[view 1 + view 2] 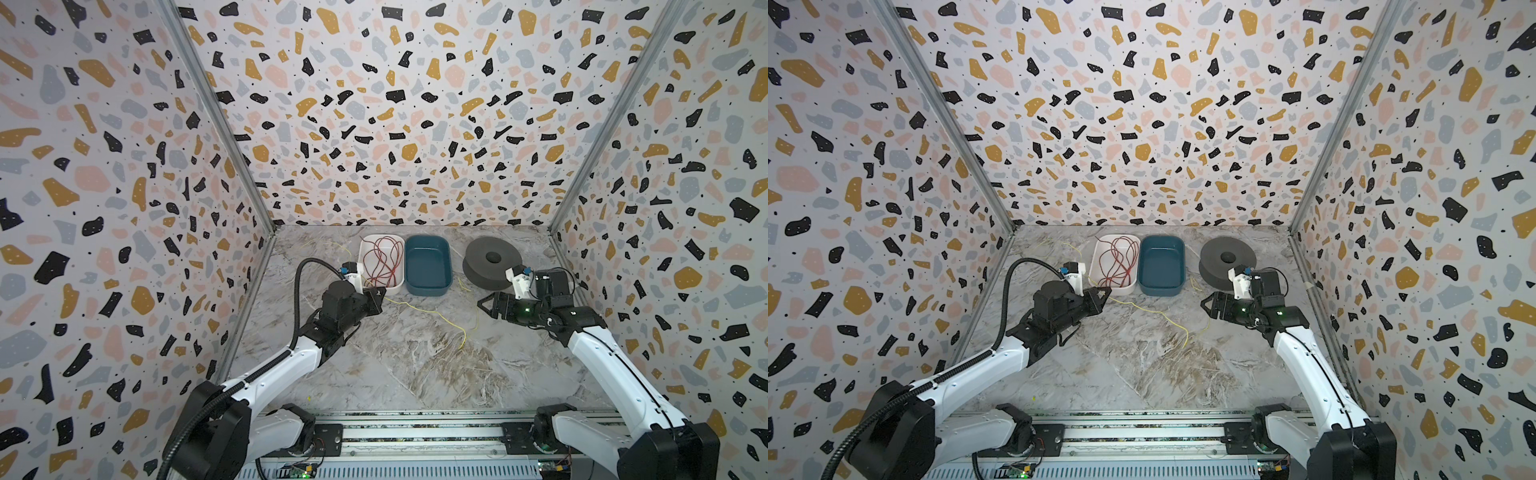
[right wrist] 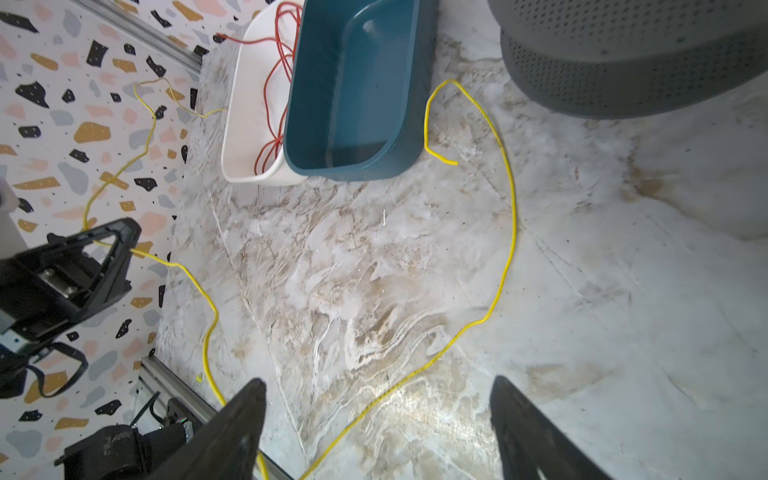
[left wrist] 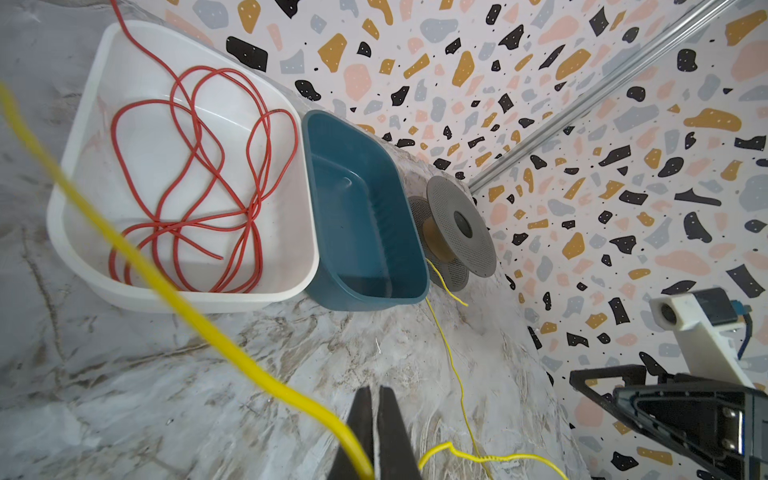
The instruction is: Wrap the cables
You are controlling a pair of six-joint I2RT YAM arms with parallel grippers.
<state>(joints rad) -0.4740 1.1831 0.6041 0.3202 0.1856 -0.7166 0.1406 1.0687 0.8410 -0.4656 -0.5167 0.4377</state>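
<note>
A thin yellow cable [image 1: 440,318] [image 1: 1167,318] trails across the marble table [image 1: 415,374] and ends loose beside the blue bin [image 2: 353,83]. My left gripper [image 1: 378,295] [image 3: 376,390] is shut on this yellow cable [image 3: 187,316] in front of the white bin [image 1: 392,291]. A dark red cable [image 1: 382,262] [image 3: 195,166] lies in loose loops inside that white bin [image 3: 291,257]. My right gripper [image 1: 486,305] [image 2: 376,382] hovers open over the table with nothing between its fingers; the yellow cable [image 2: 509,249] runs on the table below it.
A grey perforated spool [image 1: 492,262] [image 3: 461,224] stands at the back right, just behind my right wrist. The blue bin [image 1: 428,291] sits between the white bin and the spool. A black corrugated hose [image 1: 297,291] arcs over my left arm. Patterned walls close three sides.
</note>
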